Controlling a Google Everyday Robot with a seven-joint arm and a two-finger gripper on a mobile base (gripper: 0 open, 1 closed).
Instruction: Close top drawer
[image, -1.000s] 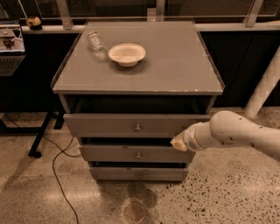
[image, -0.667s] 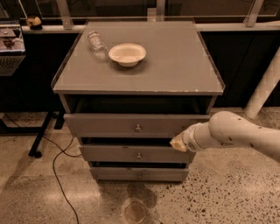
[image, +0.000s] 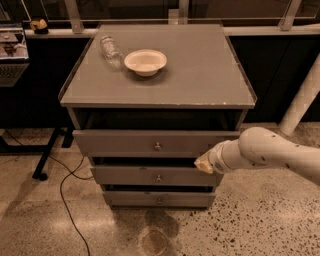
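Observation:
The top drawer (image: 150, 142) of the grey cabinet stands pulled out a little, with a dark gap above its flat front and a small round metal knob (image: 157, 146) at centre. My white arm reaches in from the right. Its gripper (image: 202, 163) sits just below the right end of the top drawer's front, over the right part of the middle drawer (image: 150, 175). The bottom drawer (image: 159, 200) lies beneath, near the floor.
On the cabinet top (image: 200, 75) rest a white bowl (image: 145, 61) and a clear plastic bottle (image: 111, 50) lying on its side. A black cable (image: 65, 195) trails over the speckled floor at left. A white post (image: 305, 97) stands at right.

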